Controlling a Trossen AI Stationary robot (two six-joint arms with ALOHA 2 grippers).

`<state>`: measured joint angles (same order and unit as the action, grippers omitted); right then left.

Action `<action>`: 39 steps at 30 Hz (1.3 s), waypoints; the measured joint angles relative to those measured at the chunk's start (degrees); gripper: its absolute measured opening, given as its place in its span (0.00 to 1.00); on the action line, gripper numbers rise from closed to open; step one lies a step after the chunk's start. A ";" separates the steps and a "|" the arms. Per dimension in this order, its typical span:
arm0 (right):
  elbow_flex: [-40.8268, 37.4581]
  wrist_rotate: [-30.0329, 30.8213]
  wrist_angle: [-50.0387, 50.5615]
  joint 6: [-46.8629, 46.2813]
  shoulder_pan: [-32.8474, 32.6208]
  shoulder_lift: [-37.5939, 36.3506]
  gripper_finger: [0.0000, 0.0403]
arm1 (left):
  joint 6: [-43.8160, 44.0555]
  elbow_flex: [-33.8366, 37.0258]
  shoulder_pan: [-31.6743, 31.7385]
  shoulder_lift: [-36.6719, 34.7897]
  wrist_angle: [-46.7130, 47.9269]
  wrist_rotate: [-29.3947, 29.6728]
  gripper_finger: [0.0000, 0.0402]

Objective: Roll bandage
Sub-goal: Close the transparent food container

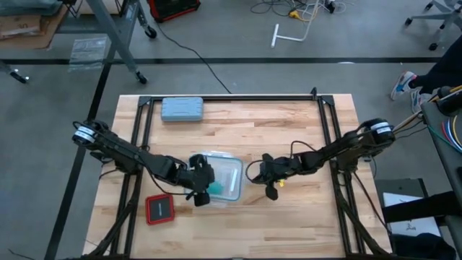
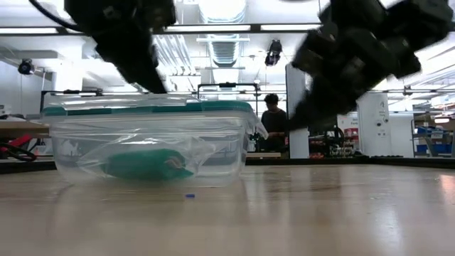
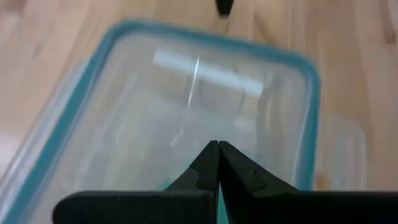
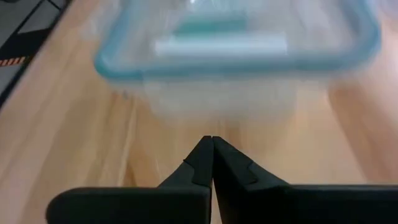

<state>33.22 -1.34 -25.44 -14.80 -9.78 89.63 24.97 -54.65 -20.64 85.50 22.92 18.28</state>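
Observation:
A clear box (image 1: 224, 177) with a teal-rimmed lid (image 3: 205, 93) stands in the middle of the table. The teal bandage (image 2: 142, 165) lies rolled on the box's floor, inside crumpled clear film; it also shows at the box's near left corner (image 1: 216, 189). My left gripper (image 3: 218, 144) is shut over the lid's near left part (image 1: 204, 184). My right gripper (image 4: 212, 138) is shut and hovers just off the box's right wall (image 1: 261, 172), pointing at it, with bare table between them. My left gripper points its shut fingertips (image 2: 158, 87) slanting down at the top of the lid (image 3: 214, 134) from the table's left. I cannot tell whether they rest on the lid or stand just above it.
A grey-blue hard case (image 1: 182, 108) lies at the far left of the table. A red-and-black square object (image 1: 159, 209) lies near the front left. Bare wood lies right of and in front of the box. A person (image 2: 272, 117) stands in the room behind.

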 joint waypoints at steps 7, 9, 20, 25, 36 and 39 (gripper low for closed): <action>-9.28 0.07 -22.06 -7.59 0.09 3.15 0.00 | 4.67 2.58 -0.03 -0.07 2.12 0.23 0.00; -9.52 0.11 -27.14 -8.83 0.09 5.24 0.00 | 4.72 3.28 0.20 -0.09 2.09 0.45 0.00; -5.30 0.74 -30.83 -11.44 1.08 12.96 0.00 | 6.06 6.72 1.01 -0.11 -3.92 0.96 0.00; -2.94 -1.36 -30.76 -12.28 2.16 15.14 0.00 | 5.62 6.79 1.35 0.10 -3.89 1.06 0.00; -3.29 -2.84 -27.62 -5.76 2.71 13.00 0.00 | 3.02 6.75 1.42 1.13 -6.59 1.29 0.00; -3.68 -2.41 -21.15 2.42 2.33 9.77 0.00 | 1.32 6.77 1.42 1.13 -6.47 1.23 0.00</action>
<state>29.54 -3.75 -46.59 -12.38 -7.45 99.40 26.29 -47.88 -19.22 86.63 16.46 19.52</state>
